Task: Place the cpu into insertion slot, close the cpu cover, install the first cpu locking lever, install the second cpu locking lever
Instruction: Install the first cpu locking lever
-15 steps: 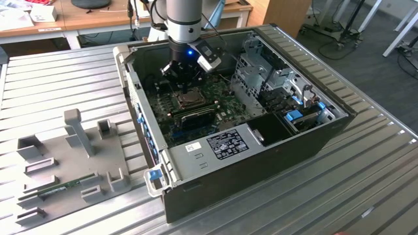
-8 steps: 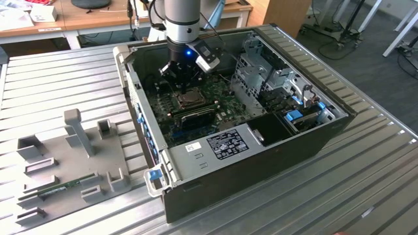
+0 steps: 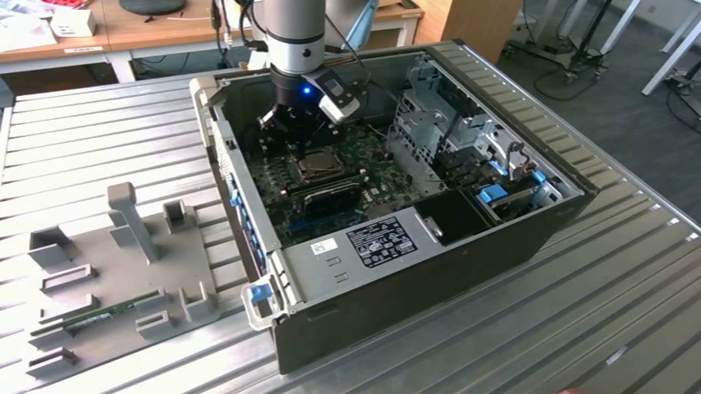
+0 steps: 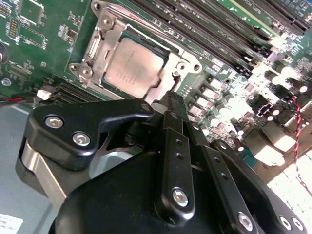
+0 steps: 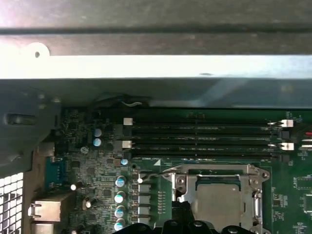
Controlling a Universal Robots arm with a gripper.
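Observation:
The cpu (image 4: 132, 66) lies flat in the insertion slot (image 3: 318, 164), its dull grey top facing up. The cpu cover (image 4: 104, 30), a silvery frame, lies down around it, and the chip shows through its cut-out. In the first wrist view the same cpu (image 5: 219, 200) sits inside the cover (image 5: 214, 171). My gripper (image 4: 171, 100) hangs just off one edge of the socket, fingers together with nothing visible between them. In the exterior view the gripper (image 3: 294, 131) stands over the board just behind the socket. How the locking levers stand I cannot tell.
The green motherboard (image 4: 44, 29) lies in an open computer case (image 3: 362, 246) on a ribbed metal table (image 3: 98, 123). Long black memory slots (image 5: 204, 136) run beside the socket. A drive cage (image 3: 438, 123) stands at the exterior view's right, and a grey fixture tray (image 3: 121, 271) lies at its left.

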